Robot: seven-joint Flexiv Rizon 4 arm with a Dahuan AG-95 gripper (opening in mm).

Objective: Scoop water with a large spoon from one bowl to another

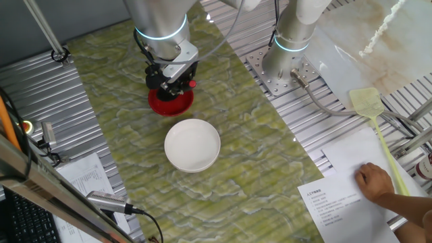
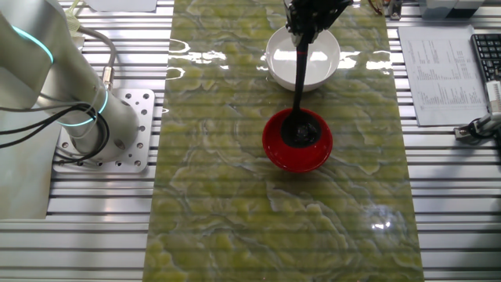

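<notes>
The black ladle hangs nearly upright, its round scoop resting inside the small red bowl. My gripper is shut on the upper handle at the top edge of this view. In the one fixed view, my gripper sits directly over the red bowl and hides most of the ladle; a red tip shows beside the fingers. The wider white bowl stands next to the red bowl and also shows in the other fixed view. I cannot make out water in either bowl.
A second arm's base is bolted at the mat's far side. A yellow fly swatter, papers and a person's hand lie at the right. My arm's base stands left of the green mat; a keyboard is at the right.
</notes>
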